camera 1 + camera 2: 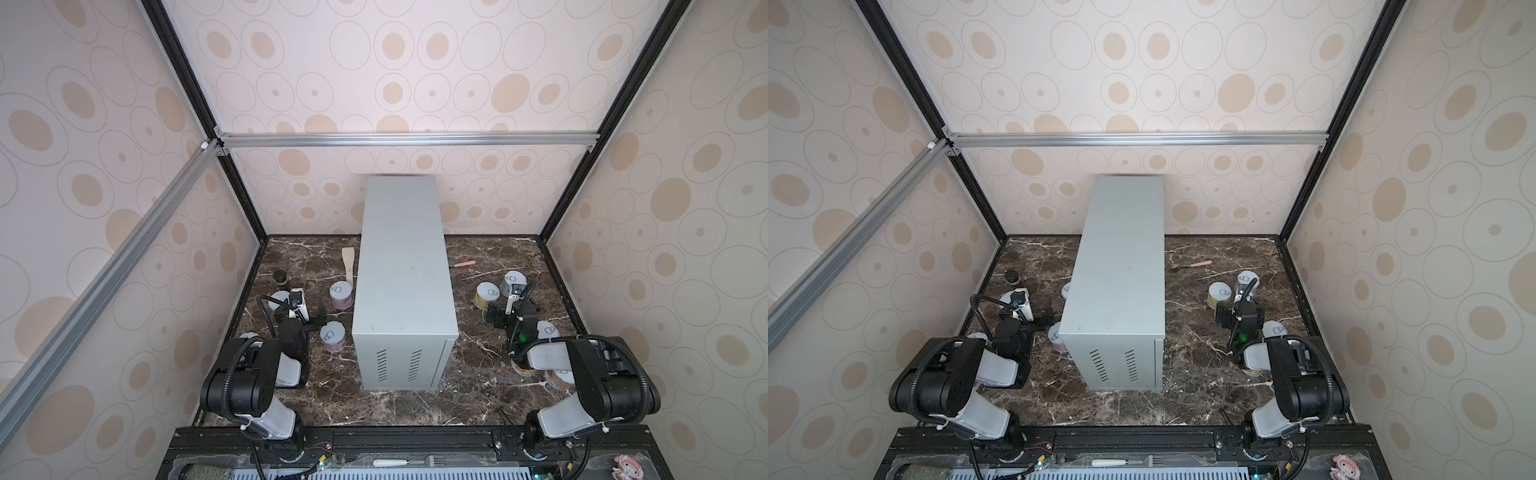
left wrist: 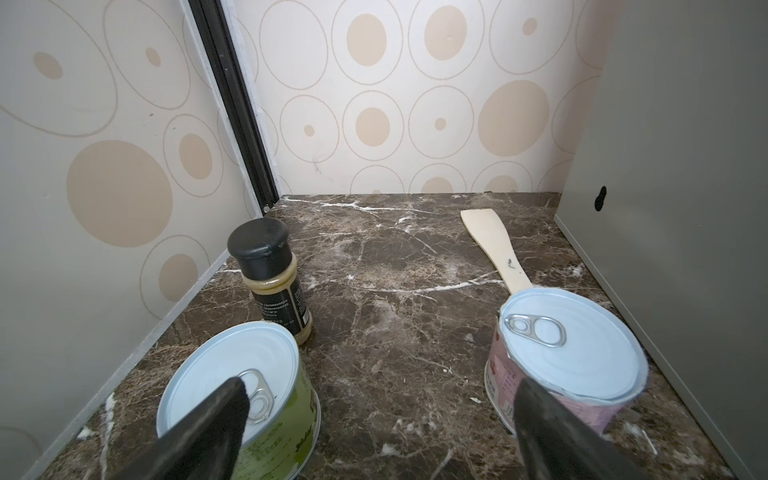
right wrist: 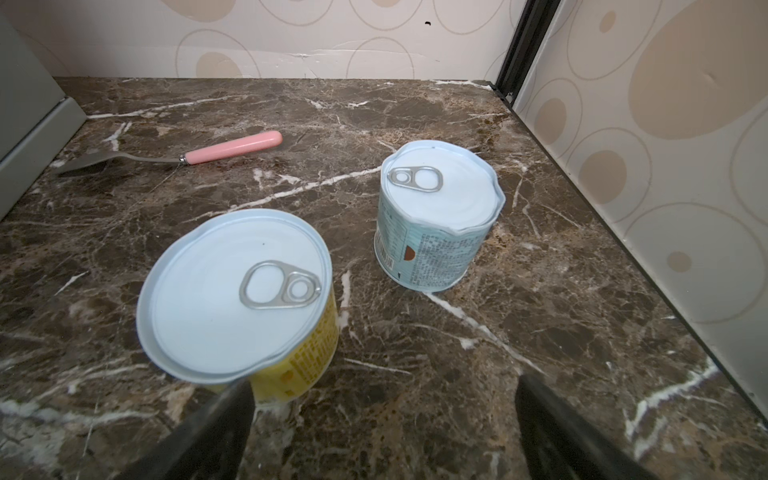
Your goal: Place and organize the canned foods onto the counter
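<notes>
The left gripper [image 2: 382, 392] has its two fingers wide apart and holds nothing. In both top views it sits at 8 o'clock from the counter [image 1: 403, 266], low over the brown marble floor [image 1: 478, 399]. From this gripper, a green can [image 2: 232, 361] stands at 10 o'clock and a pink can [image 2: 582, 353] at 1 o'clock. A second pink can [image 1: 332, 337] stands at 5 o'clock, just beside the counter. A dark-capped bottle [image 2: 270, 274] is at 11 o'clock. A wooden spatula [image 2: 494, 249] lies past the pink can.

The right gripper [image 3: 384, 386] is wide apart too, with nothing in it. It is at 4 o'clock from the counter. A yellow can [image 3: 220, 299] stands at its 11 o'clock, very near one finger, and a light blue can [image 3: 436, 216] at 1 o'clock. A pink-handled tool [image 3: 232, 147] lies further off at 11 o'clock. More cans [image 1: 548, 330] stand from 4 to 5 o'clock of it, partly hidden. Every can in view stands on the floor.
</notes>
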Robot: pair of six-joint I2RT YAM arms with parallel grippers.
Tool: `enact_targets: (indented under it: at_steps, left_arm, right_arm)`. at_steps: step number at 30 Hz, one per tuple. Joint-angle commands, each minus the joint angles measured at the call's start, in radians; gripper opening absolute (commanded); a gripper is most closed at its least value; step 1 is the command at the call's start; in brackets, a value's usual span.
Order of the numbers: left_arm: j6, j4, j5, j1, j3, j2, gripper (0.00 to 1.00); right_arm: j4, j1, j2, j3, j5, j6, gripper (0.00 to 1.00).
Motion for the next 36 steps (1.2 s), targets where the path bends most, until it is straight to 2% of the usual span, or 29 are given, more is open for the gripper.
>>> enact_targets:
  at_steps: [1, 31, 34, 36]
  left_arm:
    - [0.02, 0.02, -0.012, 0.001, 0.028, 0.01, 0.99]
    - [0.019, 0.023, -0.012, 0.001, 0.026, 0.008, 0.99]
    - [-0.01, -0.035, -0.101, -0.001, 0.043, -0.028, 0.99]
    - [-0.023, -0.124, -0.136, -0.001, 0.074, -0.064, 0.99]
  right_arm:
    - [0.035, -0.004, 0.012, 0.025, 0.009, -0.009, 1.0]
    - [0.032, -0.004, 0.01, 0.023, 0.01, -0.007, 1.0]
    - [0.044, -0.001, -0.006, 0.027, 0.037, -0.009, 0.98]
    - [-0.122, 0.002, -0.06, 0.085, 0.061, -0.003, 0.96]
